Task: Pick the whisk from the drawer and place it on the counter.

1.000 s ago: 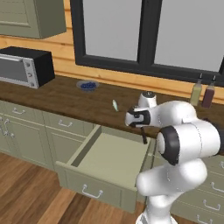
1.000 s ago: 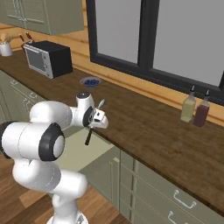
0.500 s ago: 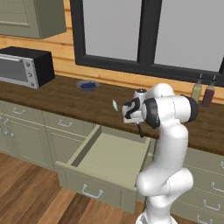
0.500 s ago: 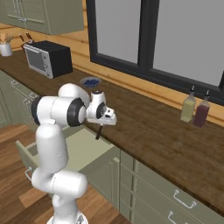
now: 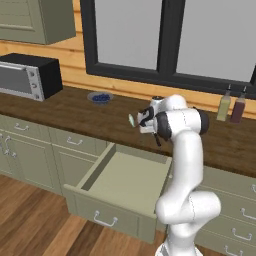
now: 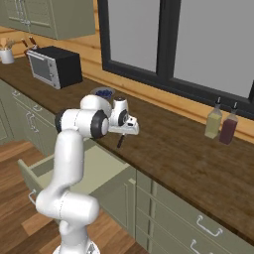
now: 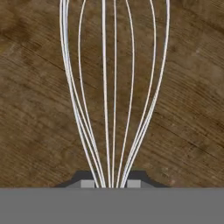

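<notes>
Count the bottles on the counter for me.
2: a pale bottle and a dark bottle, side by side near the window, at the counter end far from the microwave. More may sit outside the frames.

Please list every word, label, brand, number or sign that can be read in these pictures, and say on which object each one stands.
There is no readable text in any view.
The two bottles on the counter show no label that can be read.
The microwave shows no brand or numbers at this size.
The whisk in the gripper and the drawer carry no markings.
</notes>
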